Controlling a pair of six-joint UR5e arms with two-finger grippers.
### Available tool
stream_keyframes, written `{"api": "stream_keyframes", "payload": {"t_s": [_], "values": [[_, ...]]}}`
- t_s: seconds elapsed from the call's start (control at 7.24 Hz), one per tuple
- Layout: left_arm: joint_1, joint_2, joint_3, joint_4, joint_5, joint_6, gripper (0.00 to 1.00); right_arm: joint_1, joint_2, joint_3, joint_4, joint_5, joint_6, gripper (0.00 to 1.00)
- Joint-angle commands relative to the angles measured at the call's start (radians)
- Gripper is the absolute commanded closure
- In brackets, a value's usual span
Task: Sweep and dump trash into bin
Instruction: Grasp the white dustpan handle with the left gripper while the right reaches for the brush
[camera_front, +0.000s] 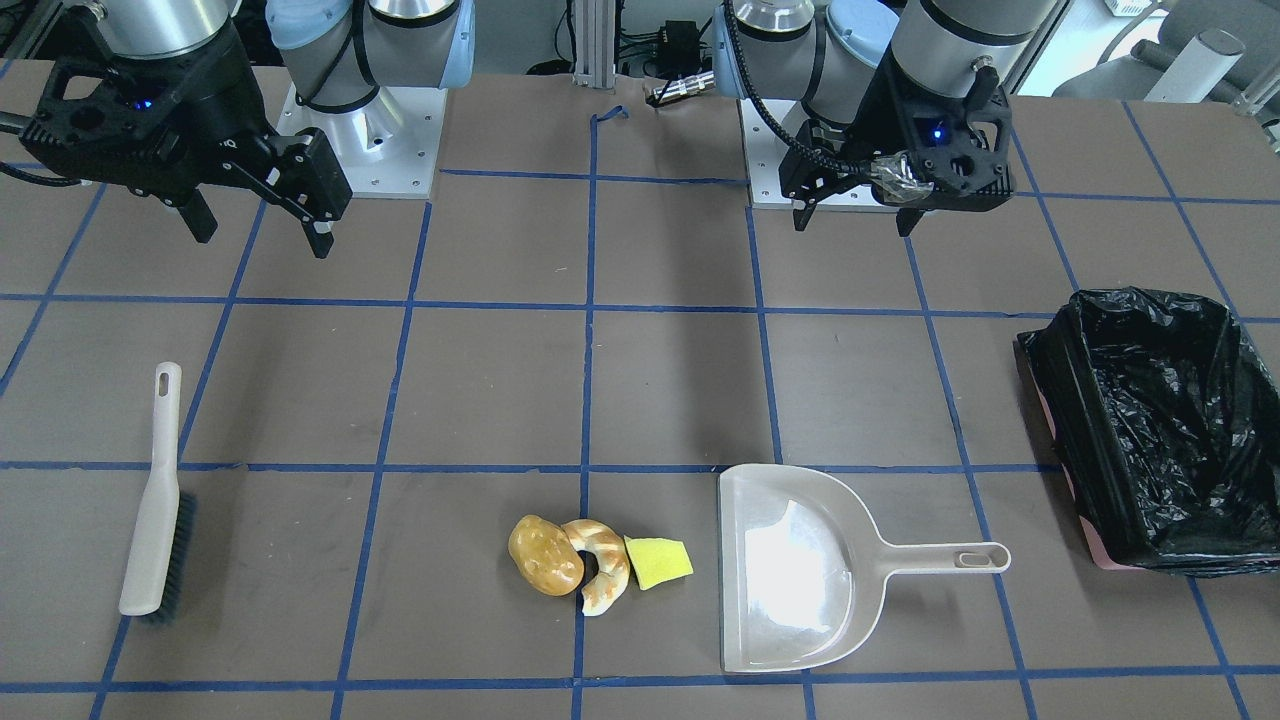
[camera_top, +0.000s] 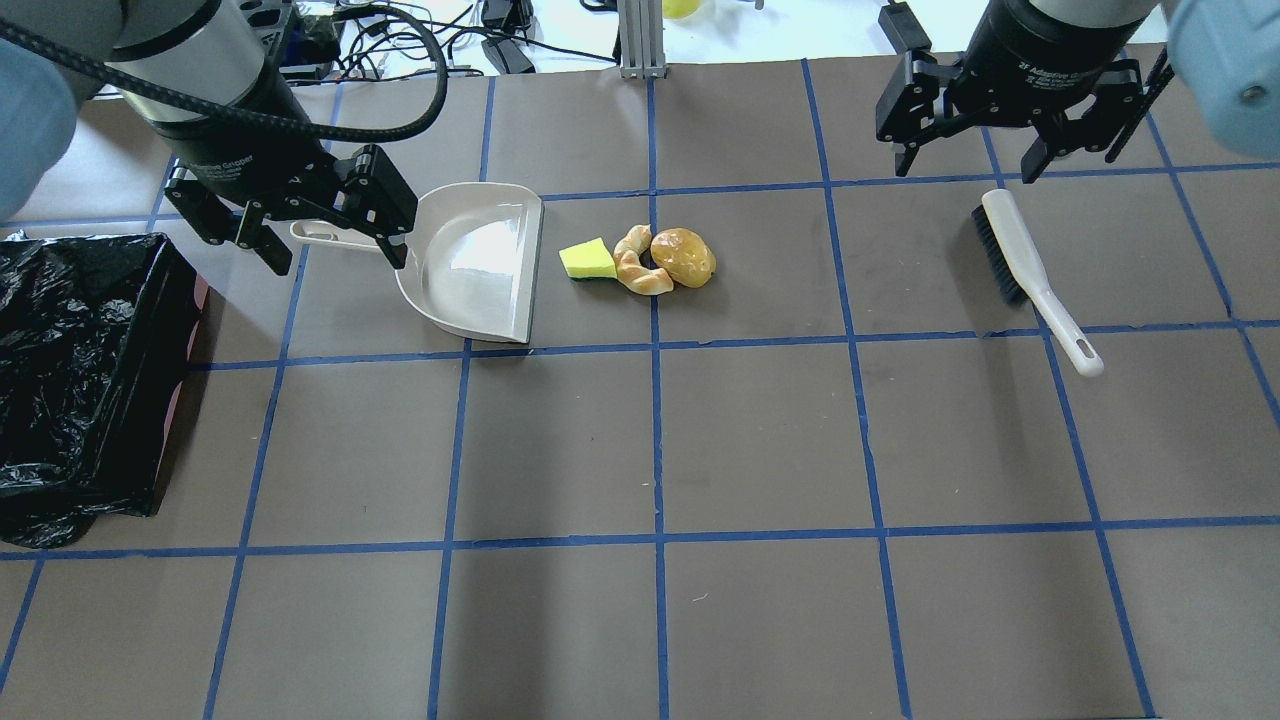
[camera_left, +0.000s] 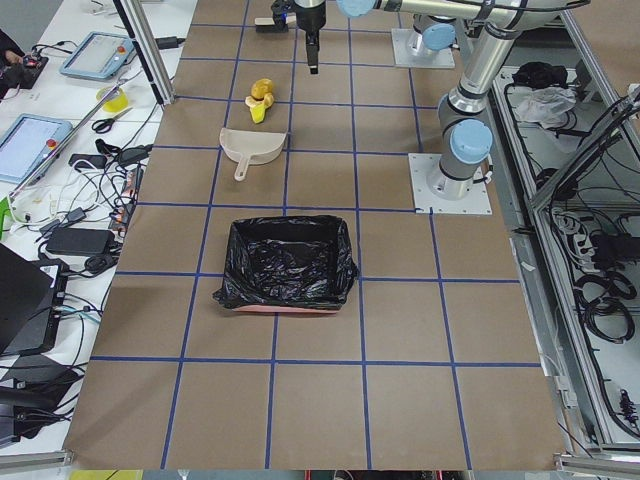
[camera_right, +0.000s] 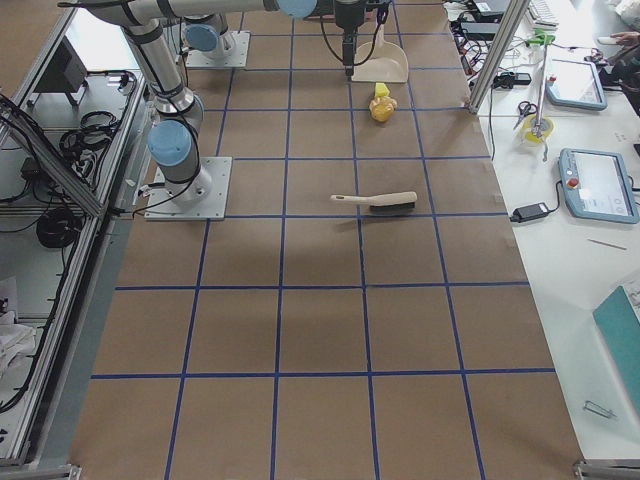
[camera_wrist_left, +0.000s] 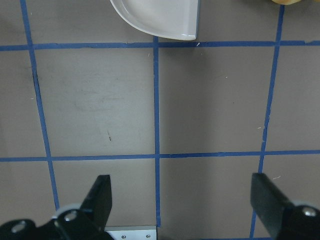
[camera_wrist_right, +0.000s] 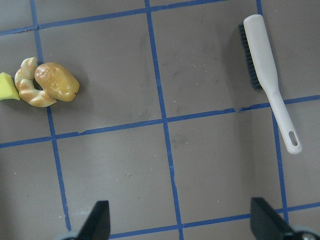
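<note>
The trash lies together on the table: a golden-brown potato-like lump, a tan croissant-like piece and a yellow sponge wedge. It also shows in the overhead view. The bin, pinkish and lined with a black bag, stands at the table's end on my left. My left gripper is open and empty, raised on the robot's side of the dustpan. My right gripper is open and empty, raised on the robot's side of the brush.
A beige dustpan lies flat, its mouth toward the sponge and its handle toward the bin. A beige hand brush lies on my right side. Blue tape lines grid the brown table.
</note>
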Motion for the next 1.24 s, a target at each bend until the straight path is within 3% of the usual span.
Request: {"api": "stream_keyframes", "payload": {"t_s": [0.0,0.55,1.11], "values": [[0.002,-0.002,-0.001,0.012,0.001,0.007,0.0,-0.001,0.0,0.0,0.002,-0.002,0.0,0.0],[0.005,-0.08,-0.004,0.015,-0.001,0.088,0.0,-0.019,0.041,0.002,-0.008,-0.006,-0.021,0.0],[0.011,-0.275,-0.064,0.329,-0.001,0.313,0.0,-0.342,0.038,0.113,-0.053,-0.048,-0.617,0.0]]}}
